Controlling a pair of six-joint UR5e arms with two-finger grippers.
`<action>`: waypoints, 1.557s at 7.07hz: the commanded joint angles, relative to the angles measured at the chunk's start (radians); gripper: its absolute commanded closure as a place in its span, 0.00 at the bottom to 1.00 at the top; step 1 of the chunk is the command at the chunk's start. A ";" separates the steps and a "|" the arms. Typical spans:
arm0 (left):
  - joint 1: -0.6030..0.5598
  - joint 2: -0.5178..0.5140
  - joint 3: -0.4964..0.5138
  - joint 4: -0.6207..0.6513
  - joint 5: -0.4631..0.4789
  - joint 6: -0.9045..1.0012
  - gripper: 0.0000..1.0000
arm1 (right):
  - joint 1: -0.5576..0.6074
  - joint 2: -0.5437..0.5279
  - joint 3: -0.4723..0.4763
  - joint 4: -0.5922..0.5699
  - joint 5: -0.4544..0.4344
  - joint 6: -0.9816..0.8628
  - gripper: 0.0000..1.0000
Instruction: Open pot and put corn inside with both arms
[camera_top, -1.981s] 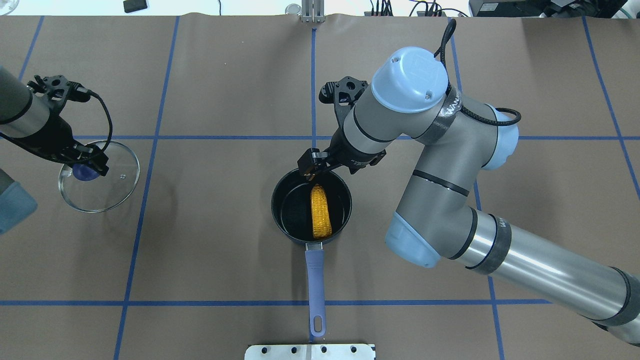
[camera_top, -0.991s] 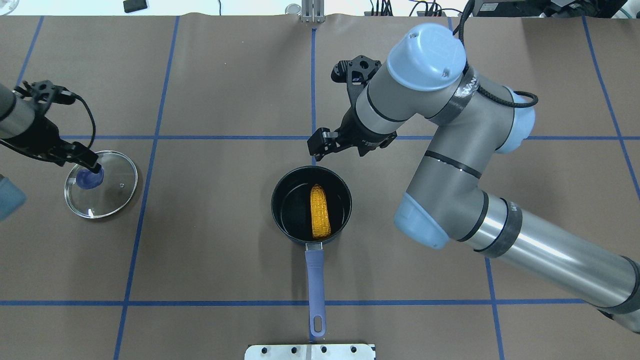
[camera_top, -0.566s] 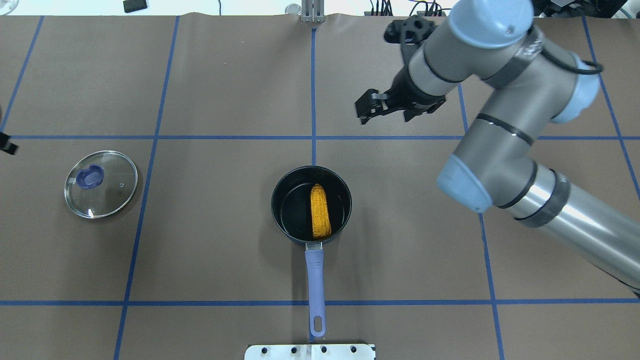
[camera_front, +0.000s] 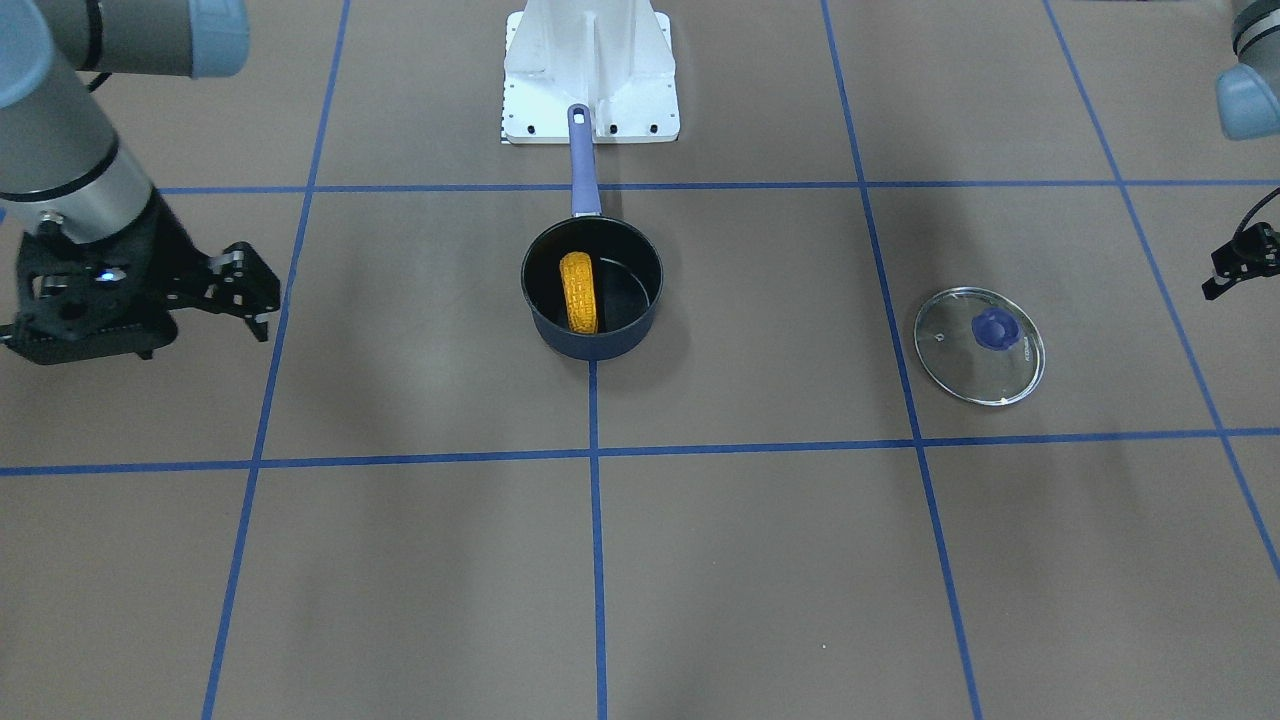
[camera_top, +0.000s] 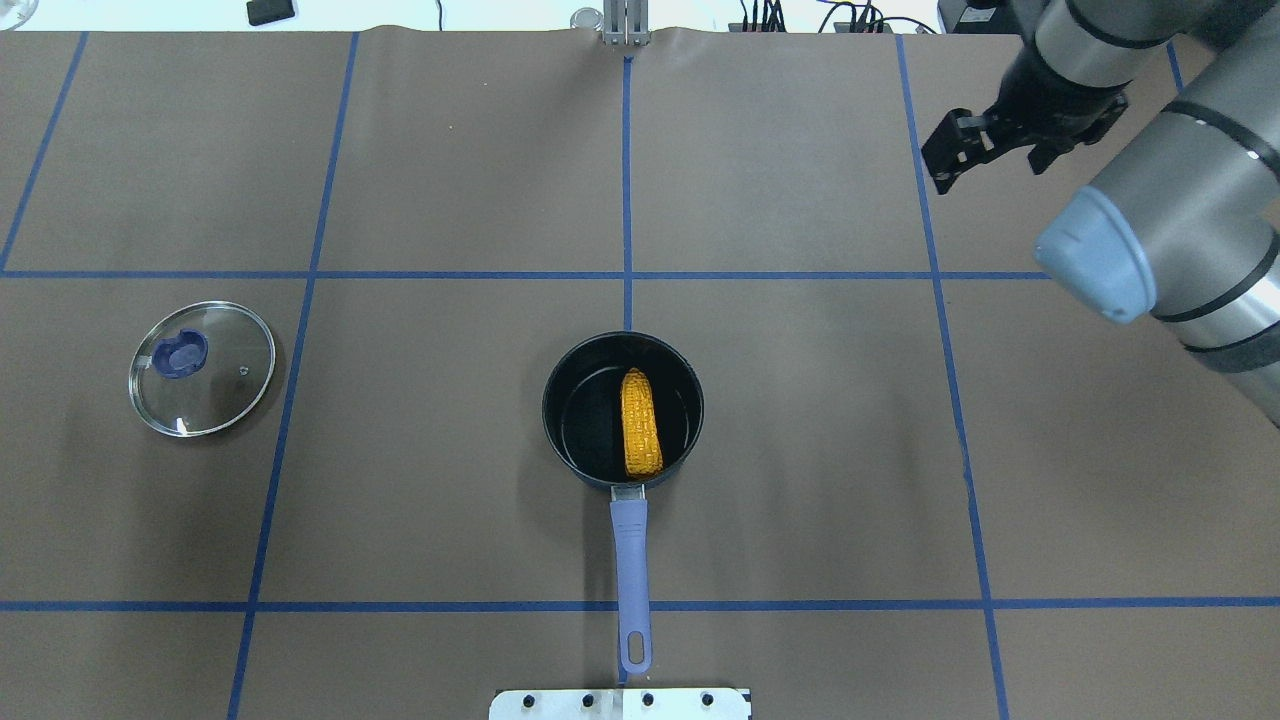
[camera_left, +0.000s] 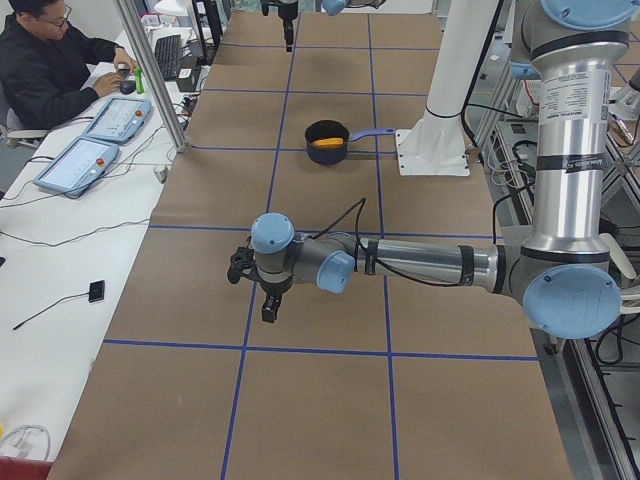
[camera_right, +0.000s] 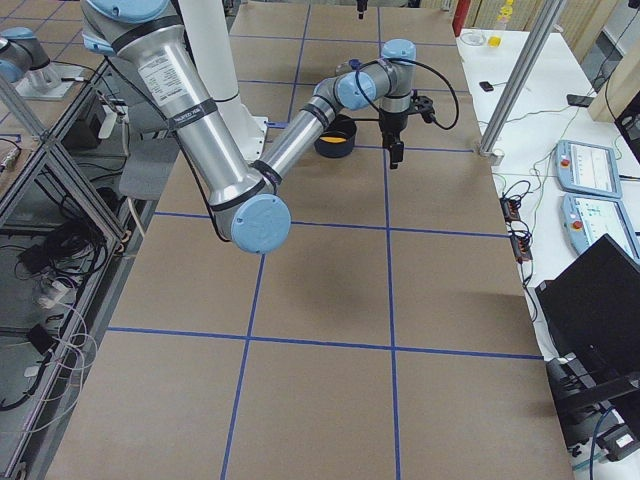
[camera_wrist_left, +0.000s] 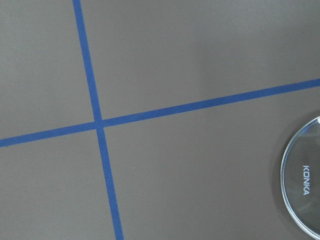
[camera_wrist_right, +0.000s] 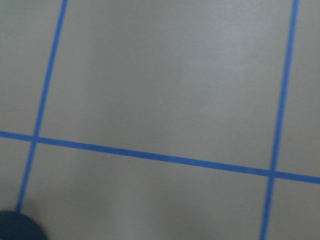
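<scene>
The pot (camera_top: 560, 400) stands uncovered at the table's middle, its purple-blue handle (camera_top: 630, 560) pointing toward the robot. The corn (camera_top: 641, 423) lies inside it, and also shows in the front view (camera_front: 579, 291). The glass lid (camera_top: 202, 368) lies flat on the table far to the left, knob up; its rim shows in the left wrist view (camera_wrist_left: 302, 186). My right gripper (camera_top: 942, 168) is open and empty, raised well back and right of the pot. My left gripper (camera_front: 1215, 283) shows only at the frame edge, apart from the lid; it is open.
A white mount plate (camera_top: 620, 703) sits at the near table edge by the handle's end. Blue tape lines grid the brown table cover. A dark rim, apparently the pot's, shows in the corner of the right wrist view (camera_wrist_right: 17, 227). An operator (camera_left: 55, 70) sits at a side desk.
My left gripper let go of the lid and drew off to the left, out of the overhead view. My right gripper rose from the pot rim and moved far back and right. Corn stays put.
</scene>
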 joint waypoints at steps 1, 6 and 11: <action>-0.013 0.001 0.001 0.000 0.004 0.001 0.01 | 0.148 -0.059 -0.046 -0.064 0.099 -0.183 0.00; -0.031 0.021 -0.001 -0.006 0.004 0.003 0.01 | 0.293 -0.454 -0.096 0.288 0.241 -0.327 0.00; -0.031 0.038 -0.005 -0.006 0.003 0.001 0.01 | 0.356 -0.578 -0.089 0.363 0.241 -0.317 0.00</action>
